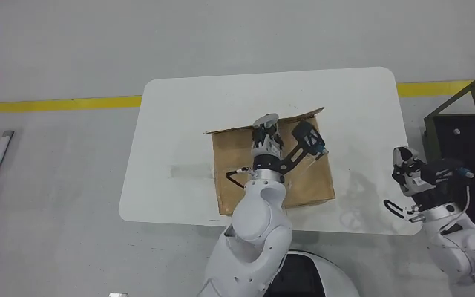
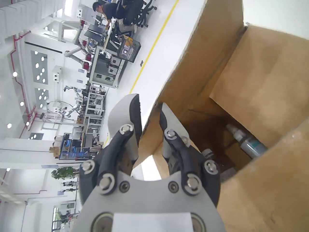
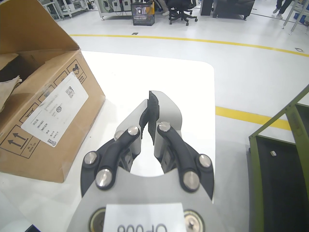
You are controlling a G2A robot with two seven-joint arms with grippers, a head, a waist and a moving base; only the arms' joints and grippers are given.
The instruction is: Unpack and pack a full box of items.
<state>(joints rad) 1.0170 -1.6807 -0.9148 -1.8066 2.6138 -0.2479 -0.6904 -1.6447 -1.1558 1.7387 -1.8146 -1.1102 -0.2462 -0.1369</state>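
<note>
One white round-cornered table (image 1: 178, 134) carries one brown cardboard box (image 1: 226, 171), open, at its middle, with wide bare margins left and right. Left gripper (image 2: 149, 100): jaws slightly parted astride the box's far flap (image 2: 205, 37). Right gripper (image 3: 152, 102): jaws closed, empty, above the table's right edge.

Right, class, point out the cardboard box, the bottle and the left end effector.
cardboard box (image 3: 48, 112), right wrist view, labelled side.
bottle (image 2: 251, 144), left wrist view, body.
left end effector (image 2: 149, 101), left wrist view, between fingertips.
</note>
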